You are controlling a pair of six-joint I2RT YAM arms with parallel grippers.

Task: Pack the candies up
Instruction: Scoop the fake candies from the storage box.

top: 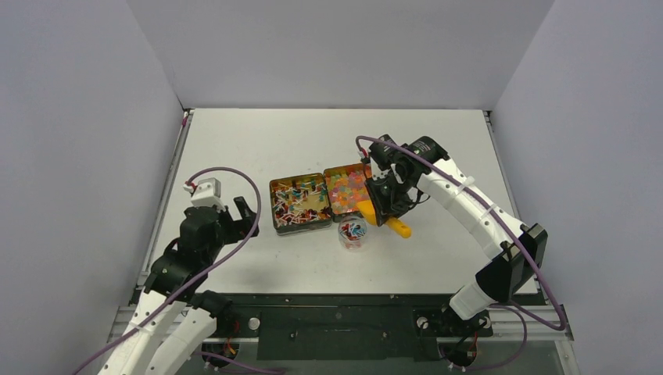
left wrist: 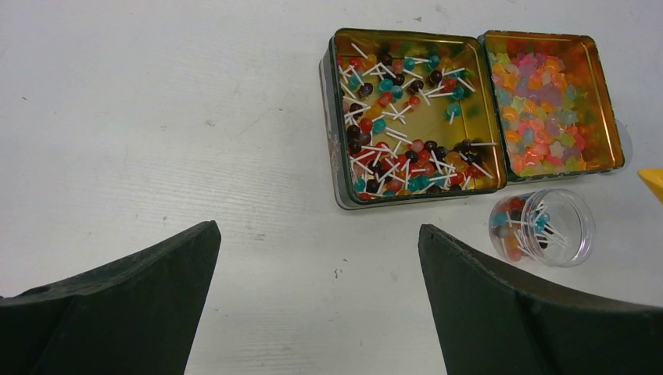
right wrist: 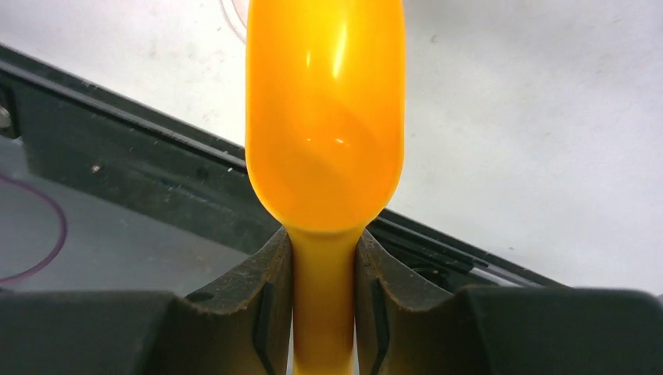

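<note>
Beside the candies (top: 349,187), orange scoop (right wrist: 324,117) in right gripper (right wrist: 324,262), seemingly empty.

two tins (left wrist: 330,133) of candies (left wrist: 539,109), clear jar (left wrist: 575,215) beside, fingers (left wrist: 532,320) wide apart

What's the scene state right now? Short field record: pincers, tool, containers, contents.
left pincer: open, holding nothing, over bare table left of the tins
right pincer: shut on the handle of the orange scoop
scoop load: no candy visible on the face shown
left tin: open, lollipops on white sticks
right tin: open, side by side with left tin, mixed-colour gummy sweets
clear jar: in front of the tins, partly filled, lollipops visible inside
</note>
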